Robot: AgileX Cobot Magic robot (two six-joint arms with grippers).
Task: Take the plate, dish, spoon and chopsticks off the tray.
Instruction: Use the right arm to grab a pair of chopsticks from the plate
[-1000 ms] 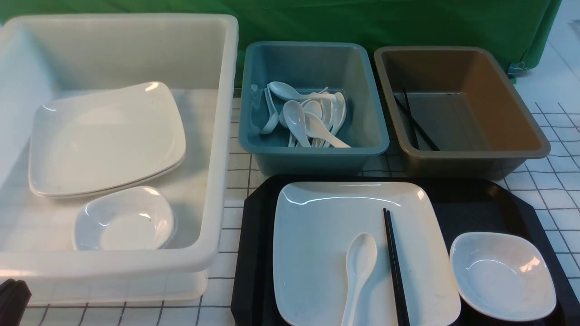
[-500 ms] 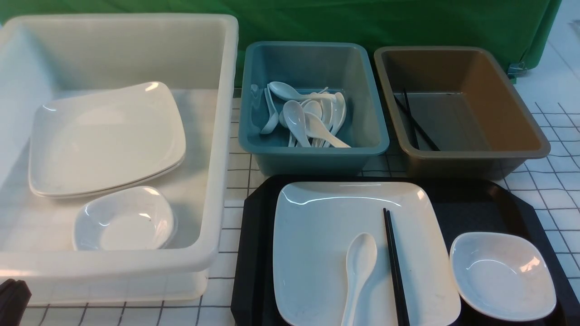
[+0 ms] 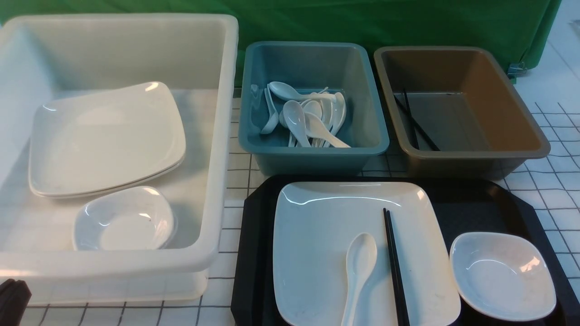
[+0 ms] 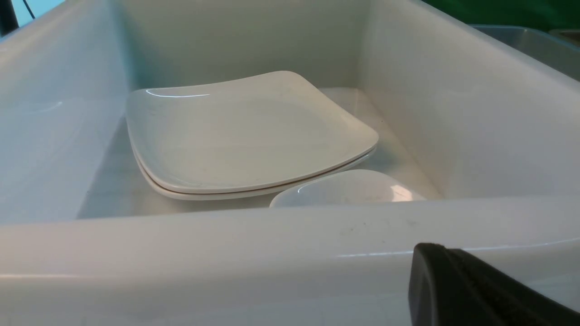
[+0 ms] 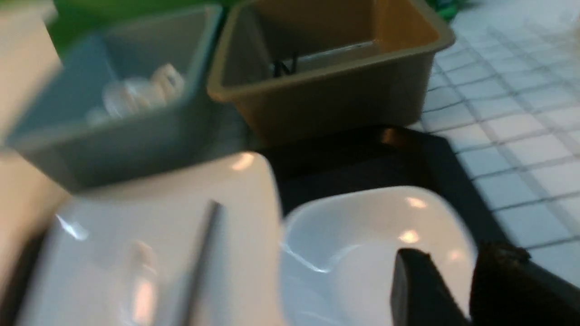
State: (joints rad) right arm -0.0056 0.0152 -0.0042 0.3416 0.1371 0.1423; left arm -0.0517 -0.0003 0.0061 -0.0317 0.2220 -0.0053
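Observation:
The black tray (image 3: 480, 203) lies at the front right. On it sits the large white plate (image 3: 326, 226), with the spoon (image 3: 360, 267) and the black chopsticks (image 3: 393, 258) lying side by side on top. The small dish (image 3: 503, 276) rests on the tray to the plate's right. In the blurred right wrist view my right gripper (image 5: 457, 258) is open, with one finger over the dish (image 5: 362, 235) and the other outside its rim; contact cannot be judged. My left gripper (image 4: 428, 249) is shut and empty, just in front of the white tub's near wall (image 4: 226, 253).
A big white tub (image 3: 222, 136) at left holds two stacked plates (image 3: 104, 136) and a small dish (image 3: 124, 219). Behind the tray stand a teal tub (image 3: 312, 154) with several spoons (image 3: 308, 117) and a brown tub (image 3: 476, 156) with chopsticks (image 3: 414, 120).

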